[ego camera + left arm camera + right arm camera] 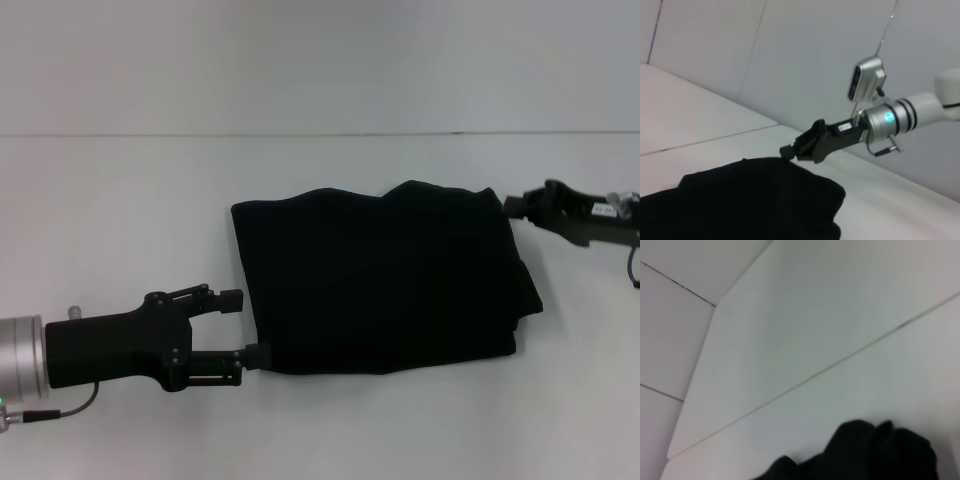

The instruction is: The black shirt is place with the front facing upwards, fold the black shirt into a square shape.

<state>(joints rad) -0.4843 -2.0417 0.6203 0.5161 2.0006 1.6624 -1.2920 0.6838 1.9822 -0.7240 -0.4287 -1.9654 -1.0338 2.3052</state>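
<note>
The black shirt (385,280) lies folded into a rough rectangle on the white table; its lettering and neck label are hidden. My left gripper (248,327) is open at the shirt's left edge. Its nearer fingertip hovers above the near-left corner and holds nothing. My right gripper (512,205) is at the shirt's far-right corner. In the left wrist view the right gripper (786,150) tapers to one tip at the shirt's edge (765,195) and looks shut. I cannot tell whether it pinches fabric. The right wrist view shows only a bunched part of the shirt (865,455).
The white table (120,220) runs all around the shirt, with a thin seam line (300,133) across the back. A cable (60,410) hangs from my left wrist. A wrist camera (866,77) sits on the right arm.
</note>
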